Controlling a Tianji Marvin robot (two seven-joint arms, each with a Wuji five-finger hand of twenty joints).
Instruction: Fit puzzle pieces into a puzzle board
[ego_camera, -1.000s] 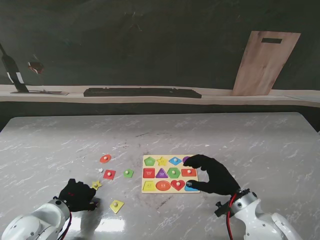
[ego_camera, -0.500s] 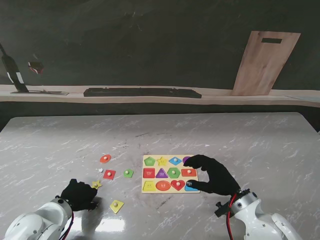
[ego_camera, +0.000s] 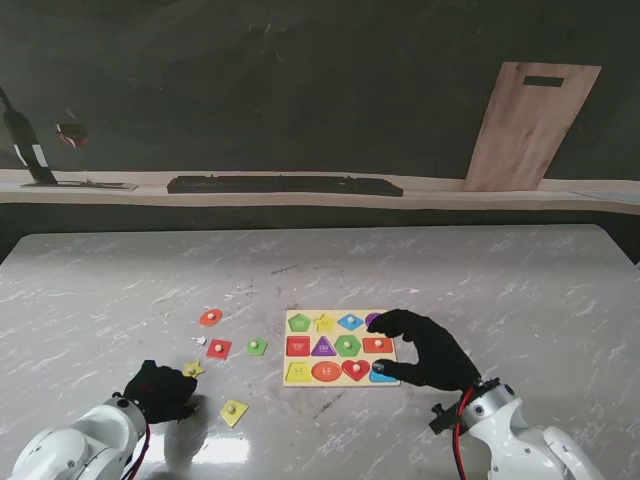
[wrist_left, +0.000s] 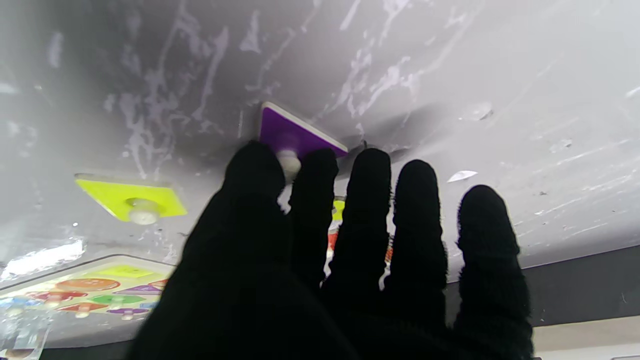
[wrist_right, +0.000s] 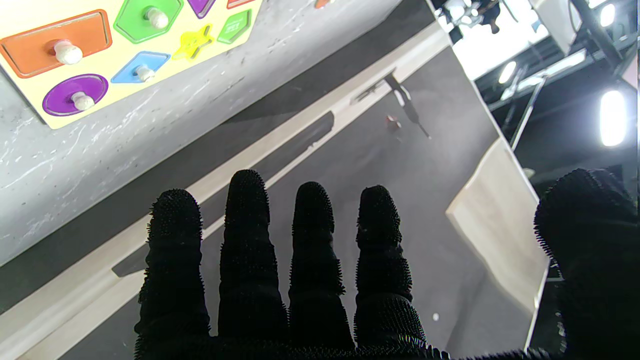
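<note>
The yellow puzzle board (ego_camera: 340, 359) lies mid-table with coloured pieces seated in it. My left hand (ego_camera: 158, 390) rests on the table to its left. In the left wrist view, thumb and forefinger of that hand (wrist_left: 350, 260) pinch the white knob of a purple piece (wrist_left: 300, 135), which lies flat on the marble. In the stand view the hand hides this piece. My right hand (ego_camera: 425, 350) hovers over the board's right edge, fingers spread and empty. The right wrist view shows this hand (wrist_right: 300, 280) with the board (wrist_right: 112, 92) beyond it.
Loose pieces lie left of the board: an orange oval (ego_camera: 210, 317), a red piece (ego_camera: 219, 348), a green piece (ego_camera: 257, 346), a yellow star (ego_camera: 193, 369) touching my left hand, and a yellow piece (ego_camera: 233, 411) (wrist_left: 125, 197). A wooden plank (ego_camera: 525, 125) leans at the back right.
My left hand has barely moved, its fingers closing by the yellow star. The right hand has stayed put.
</note>
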